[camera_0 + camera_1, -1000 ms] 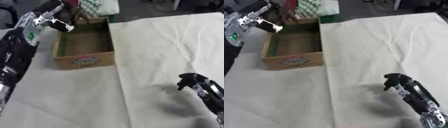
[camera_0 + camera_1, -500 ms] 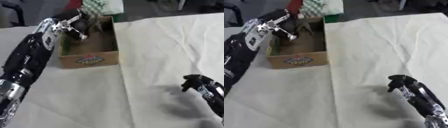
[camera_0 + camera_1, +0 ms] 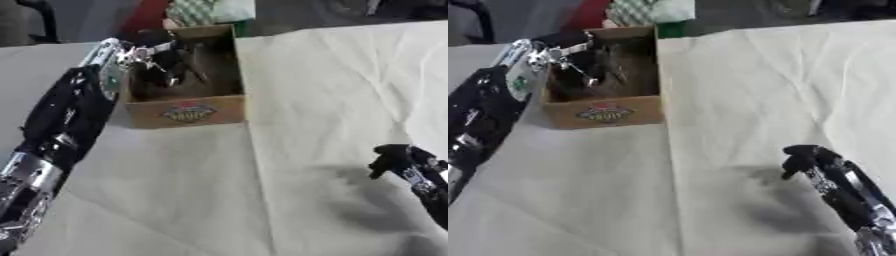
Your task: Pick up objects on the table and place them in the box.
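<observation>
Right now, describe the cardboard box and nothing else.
The box is brown cardboard, open-topped and rectangular, with a colourful oval label on its near wall. It stands upright on the white cloth near the table's far left side. The left hand reaches over its left rim into the dark interior; the contents cannot be made out.

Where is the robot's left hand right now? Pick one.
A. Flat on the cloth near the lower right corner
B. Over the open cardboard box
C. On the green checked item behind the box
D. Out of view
B: the left hand reaches from the left side and sits over the open cardboard box, while the right hand is low on the right.
</observation>
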You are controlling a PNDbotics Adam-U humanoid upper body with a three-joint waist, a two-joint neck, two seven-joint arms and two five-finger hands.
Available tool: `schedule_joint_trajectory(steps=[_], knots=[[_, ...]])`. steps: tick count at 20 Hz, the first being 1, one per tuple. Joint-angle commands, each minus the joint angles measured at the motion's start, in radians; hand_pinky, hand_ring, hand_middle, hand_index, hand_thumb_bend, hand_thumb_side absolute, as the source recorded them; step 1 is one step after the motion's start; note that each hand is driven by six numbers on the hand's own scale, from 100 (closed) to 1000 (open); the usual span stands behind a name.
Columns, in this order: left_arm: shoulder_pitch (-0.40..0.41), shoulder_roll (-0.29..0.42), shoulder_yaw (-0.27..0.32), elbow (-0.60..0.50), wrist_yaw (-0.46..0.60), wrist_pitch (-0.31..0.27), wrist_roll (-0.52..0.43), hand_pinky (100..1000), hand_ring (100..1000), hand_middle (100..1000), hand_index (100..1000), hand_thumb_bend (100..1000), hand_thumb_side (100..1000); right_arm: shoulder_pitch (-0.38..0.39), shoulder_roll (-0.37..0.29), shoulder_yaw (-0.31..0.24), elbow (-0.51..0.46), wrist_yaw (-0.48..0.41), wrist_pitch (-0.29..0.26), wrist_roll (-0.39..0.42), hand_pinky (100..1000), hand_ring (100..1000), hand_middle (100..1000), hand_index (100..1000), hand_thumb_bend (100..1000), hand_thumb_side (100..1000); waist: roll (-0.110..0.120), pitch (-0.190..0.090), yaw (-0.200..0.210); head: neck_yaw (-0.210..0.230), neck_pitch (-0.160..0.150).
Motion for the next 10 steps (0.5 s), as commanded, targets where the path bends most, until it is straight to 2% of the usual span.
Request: schedule_joint_trajectory(steps=[1, 5, 10], knots=[[-0.016, 0.036, 0.013, -0.028, -0.016, -0.011, -0.035, 794, 774, 773, 808, 715, 549, -0.008, -0.006, -0.005, -0.008, -0.003, 0.001, 0.0, 757, 537, 548, 754, 100, 684, -0.002, -0.02, 0.002, -0.001, 0.007], [-0.008, 0.055, 0.036, -0.063, 0.003, -0.01, -0.059, 857, 839, 841, 838, 803, 631, -0.007, -0.006, -0.007, -0.008, -0.003, 0.002, -0.001, 757, 537, 549, 754, 100, 686, -0.002, -0.021, 0.007, -0.005, 0.003], [0.001, 0.086, 0.06, -0.124, 0.057, 0.036, -0.005, 894, 879, 886, 867, 869, 655, -0.007, -0.007, -0.008, -0.008, -0.002, 0.002, -0.002, 757, 538, 549, 755, 100, 685, -0.001, -0.022, 0.013, -0.012, 0.001]])
